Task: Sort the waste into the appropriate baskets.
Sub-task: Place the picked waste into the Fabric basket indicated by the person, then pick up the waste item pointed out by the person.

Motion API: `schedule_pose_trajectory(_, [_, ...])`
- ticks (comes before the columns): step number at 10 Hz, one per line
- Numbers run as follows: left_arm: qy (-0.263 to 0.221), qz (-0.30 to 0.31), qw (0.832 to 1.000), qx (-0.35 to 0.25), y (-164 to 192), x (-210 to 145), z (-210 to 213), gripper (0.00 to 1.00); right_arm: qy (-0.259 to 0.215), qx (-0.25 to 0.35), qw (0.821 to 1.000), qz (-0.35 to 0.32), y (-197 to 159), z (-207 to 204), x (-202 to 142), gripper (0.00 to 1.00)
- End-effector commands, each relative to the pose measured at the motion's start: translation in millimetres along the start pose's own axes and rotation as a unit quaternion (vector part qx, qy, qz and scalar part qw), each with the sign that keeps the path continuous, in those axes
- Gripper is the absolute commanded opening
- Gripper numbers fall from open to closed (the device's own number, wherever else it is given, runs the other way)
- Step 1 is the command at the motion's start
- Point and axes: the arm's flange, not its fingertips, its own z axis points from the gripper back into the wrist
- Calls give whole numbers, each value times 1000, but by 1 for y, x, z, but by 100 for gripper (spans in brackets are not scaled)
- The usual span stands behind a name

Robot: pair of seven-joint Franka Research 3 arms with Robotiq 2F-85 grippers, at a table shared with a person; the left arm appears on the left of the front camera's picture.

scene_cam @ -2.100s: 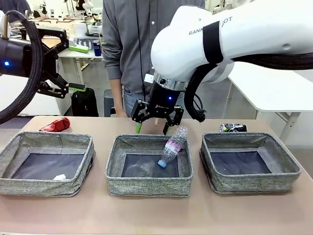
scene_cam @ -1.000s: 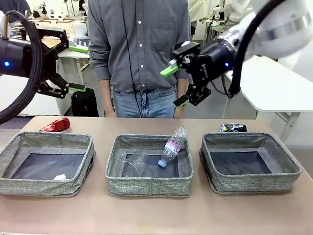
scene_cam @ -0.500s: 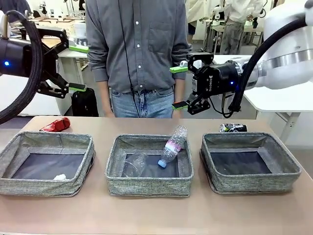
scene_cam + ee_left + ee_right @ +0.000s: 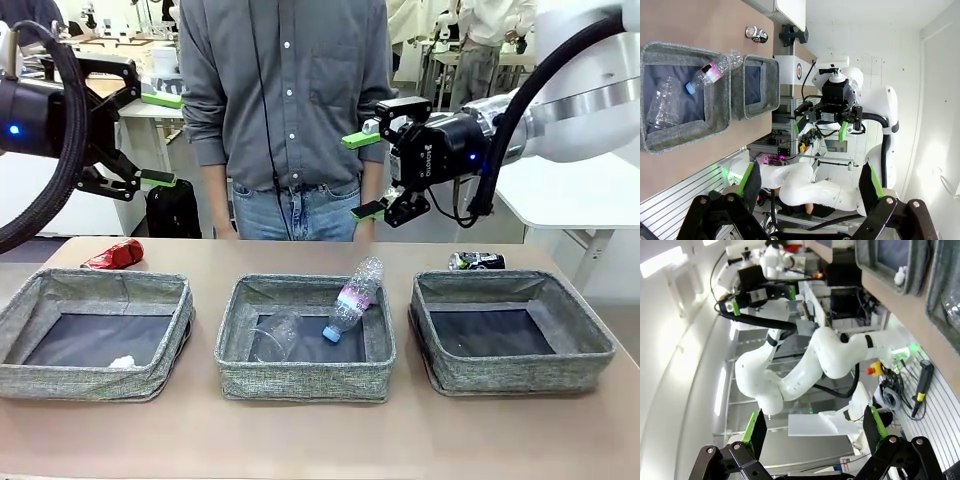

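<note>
A tan table (image 4: 320,440) spans the front view, and its near edge is cut off by the frame bottom. Three grey woven baskets stand on it in a row, near one another but not touching.

Left basket (image 4: 80,383): a small white paper ball (image 4: 122,362) lies on the dark bottom at 6 o'clock. Its lower part is hidden by the front wall.

Middle basket (image 4: 305,383): a clear cup (image 4: 275,335) lies on its side in the 9 o'clock half, its outline faint against the bottom. The bottle (image 4: 352,296) leans in the 3 o'clock half, blue cap down and base up against the far rim at 1 o'clock. The label print cannot be read.

Right basket (image 4: 520,373): the dark bottom shows, and its near strip is hidden by the front wall.

At 12 o'clock of the left basket, the red can (image 4: 113,255) lies on the table just beyond the far rim. At 12 o'clock of the right basket lies the dark can (image 4: 476,261), its lower edge hidden by that rim.

The left gripper (image 4: 160,138) hangs high at 10 o'clock, fingers spread wide with nothing between them. Its arm is cut off by the left edge, and its depth over the table cannot be judged. The left wrist view also shows the two pads well apart.

The right gripper (image 4: 358,176) hangs high at 1 o'clock, pointing toward 9 o'clock, fingers spread and holding nothing. Its arm is cut off at the top and right edges.

A person (image 4: 290,90) stands at the far side at 12 o'clock, legs hidden by the table.
</note>
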Motion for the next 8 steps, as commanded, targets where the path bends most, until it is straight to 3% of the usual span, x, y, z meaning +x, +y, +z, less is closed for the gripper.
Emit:
schedule_pose_trajectory(1, [1, 5, 1000, -2, -1, -1, 0, 100, 2, -3, 1000, 0, 1, 2, 0, 100])
schedule_pose_trajectory(8, [1, 5, 1000, -2, -1, -1, 0, 100, 2, -3, 1000, 0, 1, 2, 0, 100])
